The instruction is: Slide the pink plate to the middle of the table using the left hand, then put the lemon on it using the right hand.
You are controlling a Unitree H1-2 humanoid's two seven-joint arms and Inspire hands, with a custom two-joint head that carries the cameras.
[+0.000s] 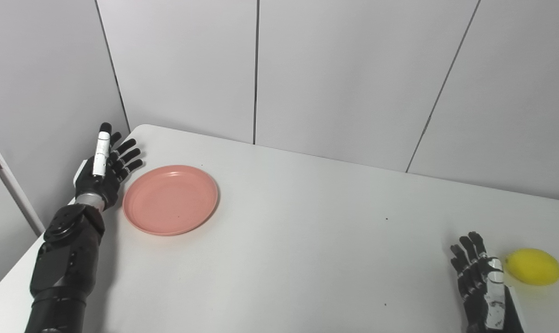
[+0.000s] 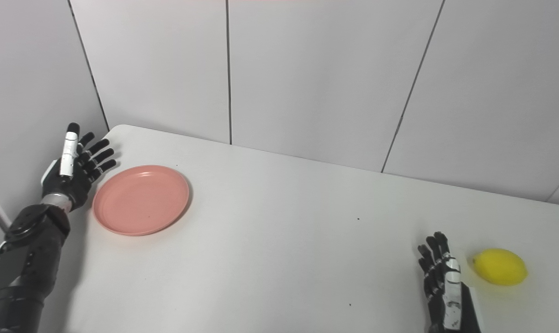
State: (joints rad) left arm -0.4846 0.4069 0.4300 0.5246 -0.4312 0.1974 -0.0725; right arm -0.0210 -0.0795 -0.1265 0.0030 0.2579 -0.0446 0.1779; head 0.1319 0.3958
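Note:
A pink plate (image 1: 170, 199) lies flat on the left part of the white table (image 1: 307, 231). My left hand (image 1: 104, 169) stands just left of the plate's rim, open, fingers spread and pointing away from me; I cannot tell whether it touches the rim. A yellow lemon (image 1: 533, 266) rests near the table's right front. Beside it, to its left, my right hand (image 1: 481, 282) is open with fingers stretched forward, apart from the lemon by a small gap.
Grey wall panels (image 1: 335, 78) rise right behind the table's far edge. The table's left edge runs close under my left forearm (image 1: 64, 263). A few small dark specks dot the tabletop.

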